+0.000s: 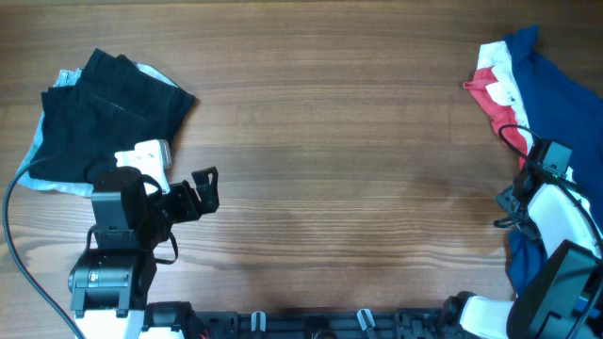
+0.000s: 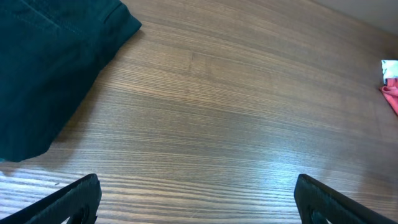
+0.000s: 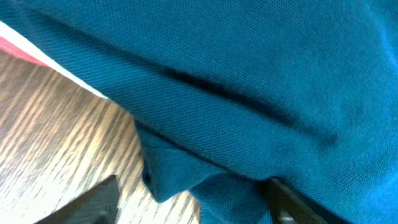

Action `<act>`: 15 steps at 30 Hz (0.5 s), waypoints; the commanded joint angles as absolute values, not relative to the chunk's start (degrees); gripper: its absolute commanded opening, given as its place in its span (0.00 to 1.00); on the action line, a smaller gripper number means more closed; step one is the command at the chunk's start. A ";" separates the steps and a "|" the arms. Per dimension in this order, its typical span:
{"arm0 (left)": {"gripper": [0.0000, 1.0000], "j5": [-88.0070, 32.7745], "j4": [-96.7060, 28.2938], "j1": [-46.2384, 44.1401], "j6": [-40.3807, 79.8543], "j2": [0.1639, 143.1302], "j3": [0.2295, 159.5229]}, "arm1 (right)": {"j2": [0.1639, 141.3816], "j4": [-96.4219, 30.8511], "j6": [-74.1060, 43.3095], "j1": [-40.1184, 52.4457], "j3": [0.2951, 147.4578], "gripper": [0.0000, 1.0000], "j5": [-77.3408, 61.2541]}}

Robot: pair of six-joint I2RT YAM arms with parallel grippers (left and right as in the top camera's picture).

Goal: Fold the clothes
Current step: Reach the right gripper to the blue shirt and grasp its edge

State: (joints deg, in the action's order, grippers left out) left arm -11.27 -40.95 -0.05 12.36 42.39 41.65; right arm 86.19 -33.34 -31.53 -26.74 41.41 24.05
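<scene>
Right gripper (image 3: 189,194) spread astride a fold of the large deep-blue cloth garment (image 3: 249,74); left gripper (image 2: 198,188), well apart from it, splayed wide.

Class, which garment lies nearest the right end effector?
The deep-blue cloth garment at far right; it fills the right wrist view, while the black cloth garment lies far left.

No words, numbers or signs can be read in any view. The white patch (image 2: 390,67) at the right edge is too small to tell.
</scene>
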 commanded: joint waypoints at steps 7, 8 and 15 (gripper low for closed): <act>1.00 -12.19 -40.82 -0.38 12.69 42.39 42.81 | 87.77 -32.42 -31.88 -27.05 41.93 0.04 26.59; 1.00 -12.19 -40.82 -0.38 12.69 42.39 42.81 | 87.77 -32.45 -31.86 -27.05 41.95 0.04 26.59; 1.00 -12.19 -40.82 -0.38 12.69 42.39 42.81 | 84.07 -37.12 -31.42 -26.96 45.80 0.04 23.92</act>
